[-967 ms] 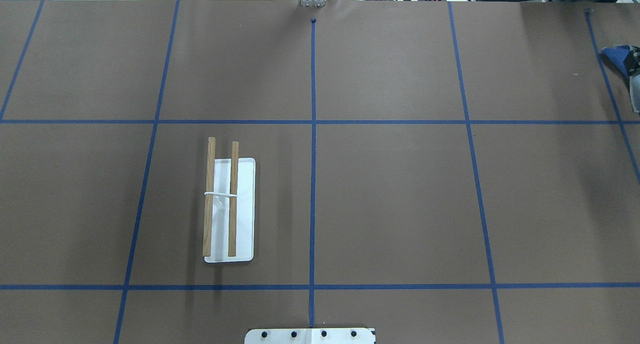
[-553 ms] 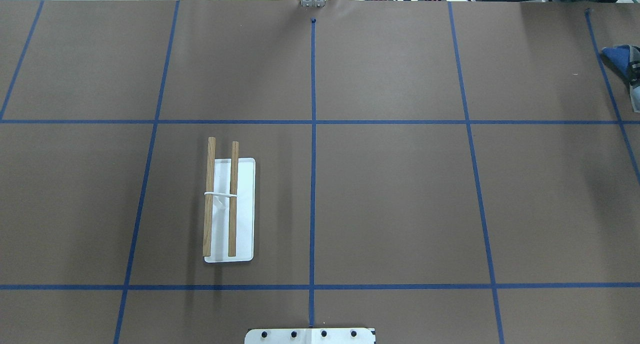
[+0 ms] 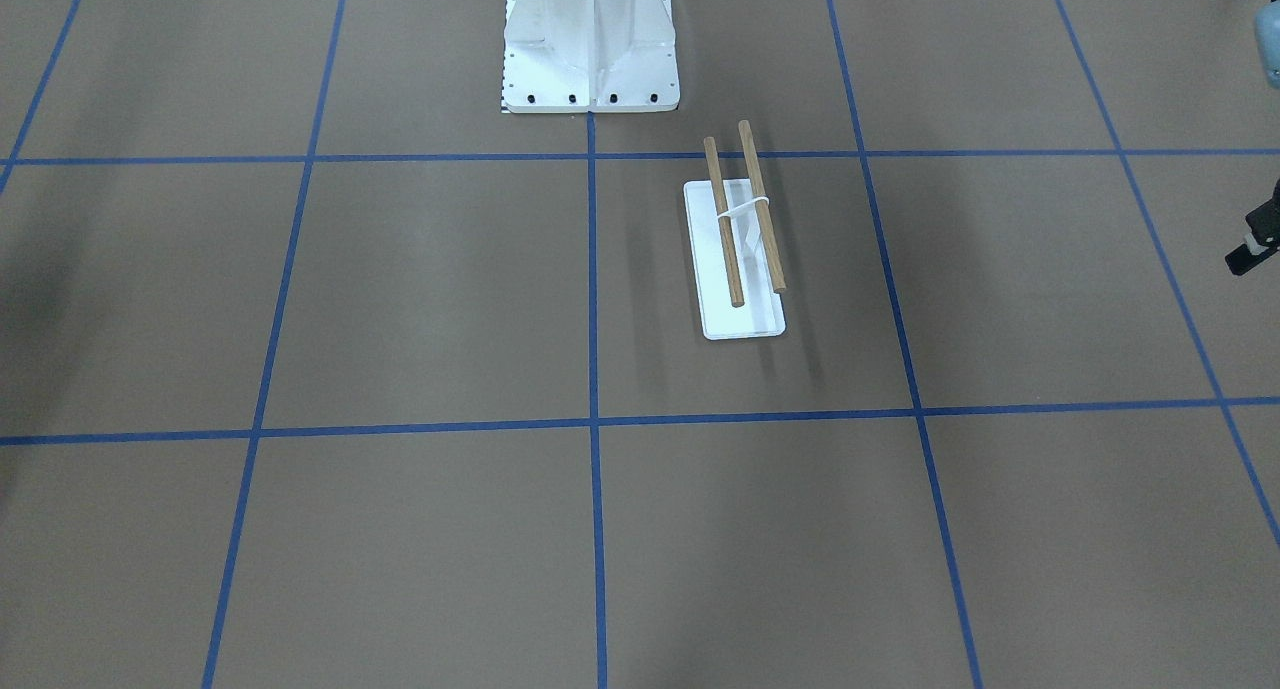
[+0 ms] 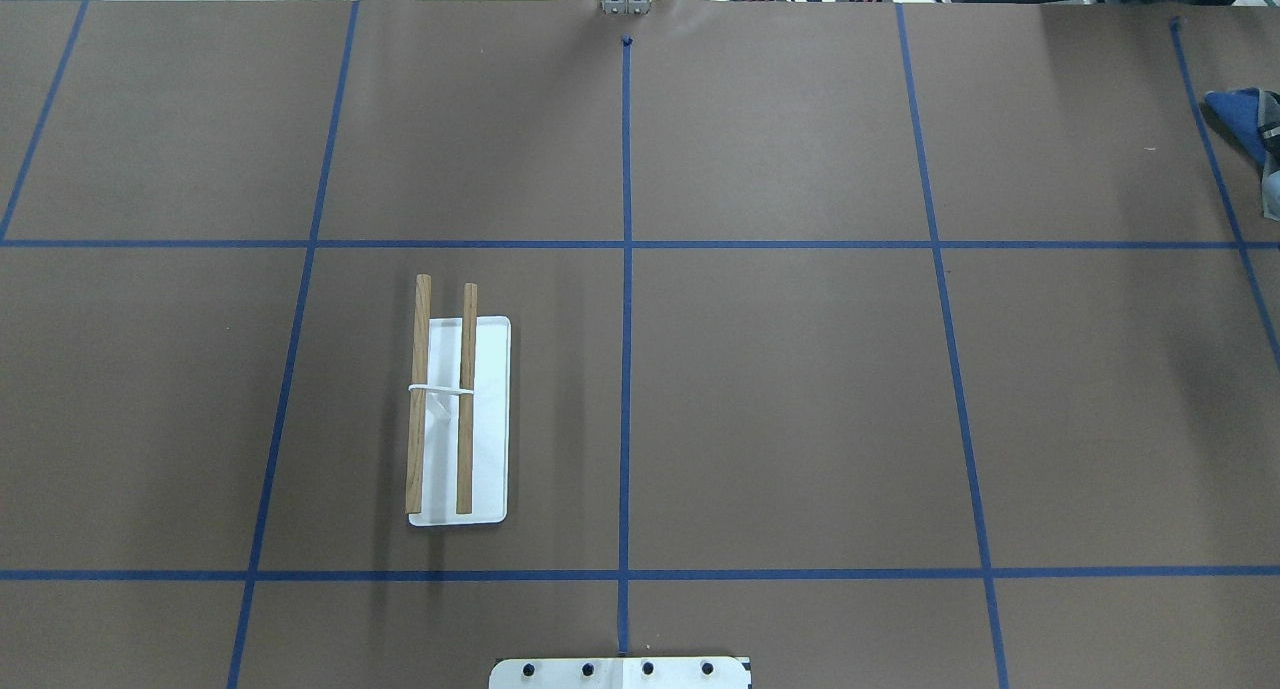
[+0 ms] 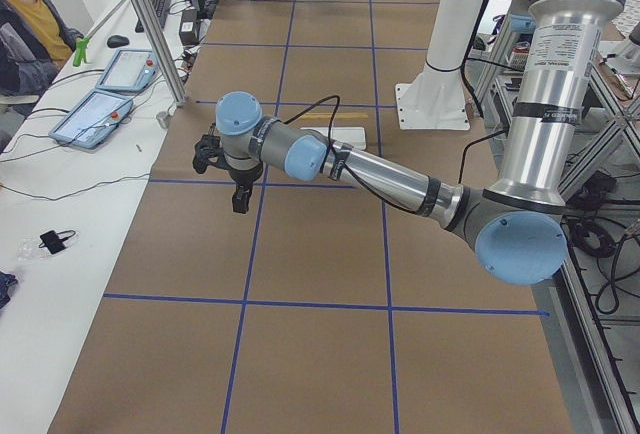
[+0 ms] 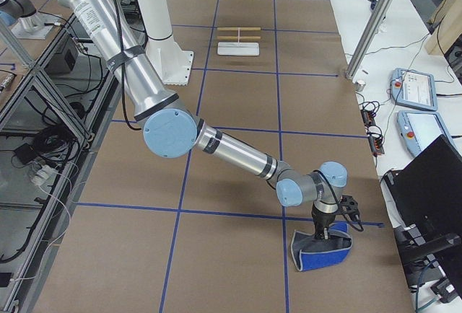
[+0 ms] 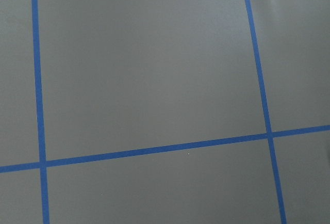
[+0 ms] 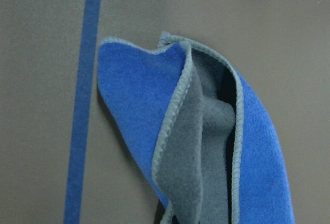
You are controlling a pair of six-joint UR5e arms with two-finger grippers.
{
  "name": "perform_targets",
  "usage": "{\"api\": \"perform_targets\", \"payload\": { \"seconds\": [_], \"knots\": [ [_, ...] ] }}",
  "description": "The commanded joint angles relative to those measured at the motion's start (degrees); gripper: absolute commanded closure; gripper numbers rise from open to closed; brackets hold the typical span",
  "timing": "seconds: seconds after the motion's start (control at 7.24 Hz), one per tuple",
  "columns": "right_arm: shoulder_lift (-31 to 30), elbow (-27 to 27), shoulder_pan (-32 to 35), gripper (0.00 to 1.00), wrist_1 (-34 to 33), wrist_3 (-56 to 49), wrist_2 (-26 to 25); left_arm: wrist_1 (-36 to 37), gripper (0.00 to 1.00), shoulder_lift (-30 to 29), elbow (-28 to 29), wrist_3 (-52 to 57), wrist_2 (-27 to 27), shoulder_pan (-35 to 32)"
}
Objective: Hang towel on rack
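Pedestal point(image 4: 620, 672): white, bolted at the table's near edge, at the centre line.
Table point(image 4: 800, 389): brown sheet marked into squares by blue tape.
Rack point(image 4: 466, 449): stands left of the centre line in the near half. Its two wooden rods run near to far over the white base plate. It sits in the same place as a second ago, with nothing draped on it.
Left gripper point(image 5: 232, 189): hangs above the table out on the left, well apart from the rack. Its wrist camera sees only brown sheet and tape. Whether the fingers are apart or together cannot be told.
Towel point(image 4: 1235, 119): bunched at the far right of the table, one fold drawn up, blue outside and grey inside. In the overhead view slightly less of it shows at the right edge than a second ago.
Right gripper point(image 6: 323, 235): directly over the towel, fingers down in the raised fold. They pinch the cloth.
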Motion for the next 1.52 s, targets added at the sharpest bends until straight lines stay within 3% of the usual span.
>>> {"api": "perform_targets", "payload": {
  "seconds": [0.0,0.14,0.28,0.55,0.69,0.83,1.11,1.38],
  "knots": [
    [0.34,3.35,1.08,1.0,-0.31,0.3,1.77,-0.09,0.02,-0.09,-0.04,-0.09,-0.07,-0.07],
    [0.34,8.16,1.79,1.0,-3.28,0.65,4.22,-0.09,0.02,-0.09,-0.21,-1.74,-0.33,0.02],
    [0.08,16.56,2.23,1.0,-10.88,1.0,5.2,-0.17,0.02,-0.35,-1.35,-6.2,-0.42,0.02],
    [-0.45,39.65,1.97,1.0,-34.74,5.19,5.39,-5.67,0.02,-1.93,-0.58,-16.73,-6.1,0.72],
    [-0.27,49.16,0.58,1.0,-44.17,7.48,6.43,-10.24,0.02,-2.11,-0.39,-22.62,-6.13,2.64],
    [0.51,55.35,-1.18,1.0,-48.96,13.34,9.22,-14.89,0.02,-3.15,0.74,-27.64,-6.13,4.57],
    [0.52,67.3,-6.96,1.0,-49.79,32.9,11.97,-18.19,0.02,-8.32,1.81,-41.24,-6.05,7.04],
    [5.85,73.4,-13.21,1.0,-53.48,50.32,11.28,-18.28,0.02,-15.34,1.89,-57.81,-6.13,14.65]
  ]
}}
